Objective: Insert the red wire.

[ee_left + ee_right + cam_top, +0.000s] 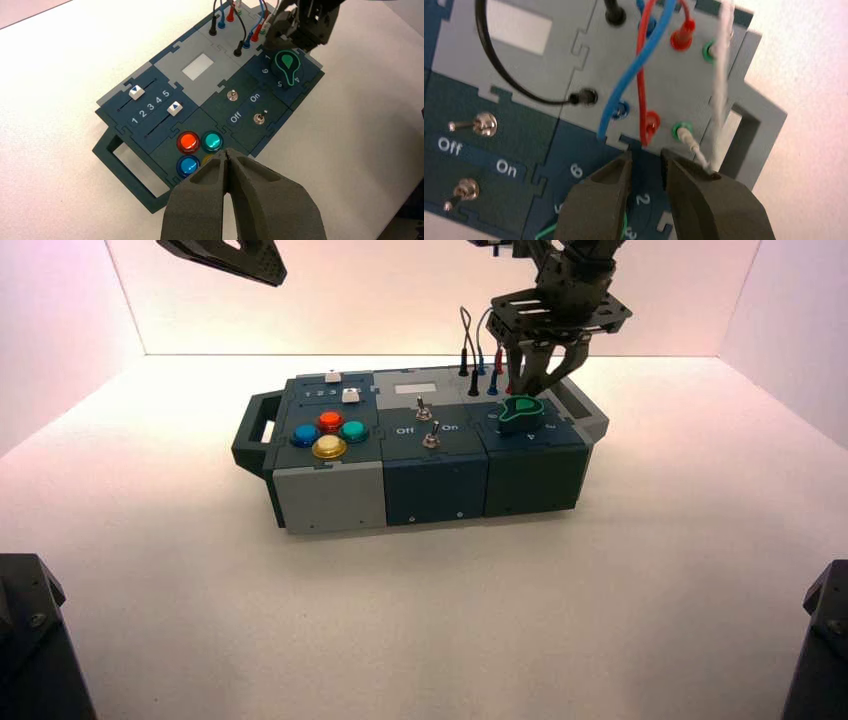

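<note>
The red wire [640,75] arches over the grey back panel of the box [330,495]. One red plug [682,36] stands at the far red socket and the other end [651,121] stands at the near red socket. My right gripper [645,157] is open and empty, hovering just in front of that near end, above the green knob [521,412]. In the high view it [548,375] hangs over the box's back right corner. The red plugs also show in the left wrist view [256,34]. My left gripper [228,152] is shut and empty, raised high at the back left [240,260].
A blue wire [644,55] crosses the red one, with a black wire [499,75] and a white wire [723,75] to either side. Two toggle switches [484,124] stand by the Off/On lettering. Coloured buttons [189,142] and two sliders [174,108] lie at the box's other end.
</note>
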